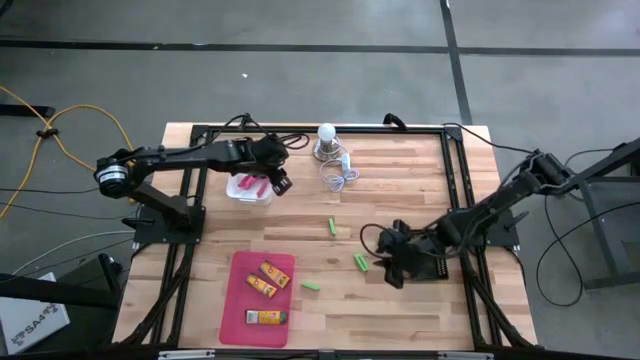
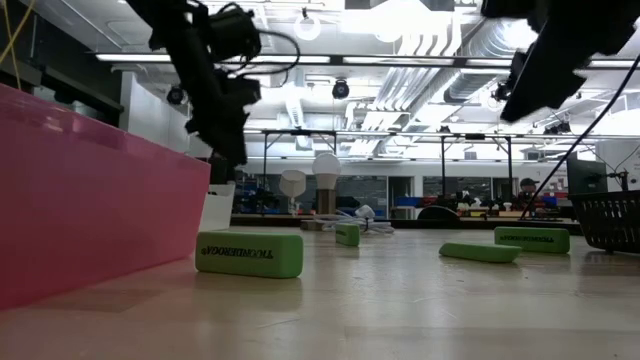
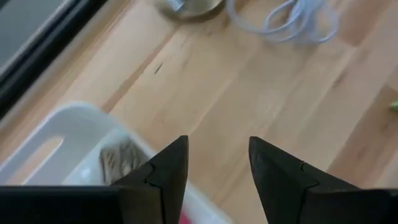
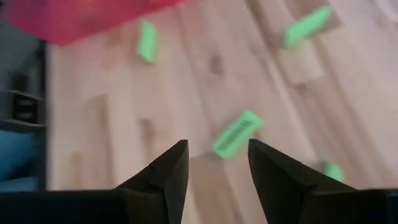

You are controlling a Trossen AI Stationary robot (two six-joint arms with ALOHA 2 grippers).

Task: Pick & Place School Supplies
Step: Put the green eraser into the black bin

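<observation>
While nothing is gripped, the right gripper (image 4: 213, 163) is held part open — a light-green rubber eraser block (image 4: 237, 133) lies just beyond its jaws. The left gripper (image 3: 217, 163) is likewise parted and empty, with a white plastic bin (image 3: 68, 140) beside its jaws.

Even, fairly bright light fell from long ceiling strip lamps (image 2: 400, 62), which glared white in the low view. The pale wooden tabletop (image 1: 400, 200) carried only soft shadows. The small green oblong block (image 4: 236, 134) looked blurred in the right wrist view.
</observation>
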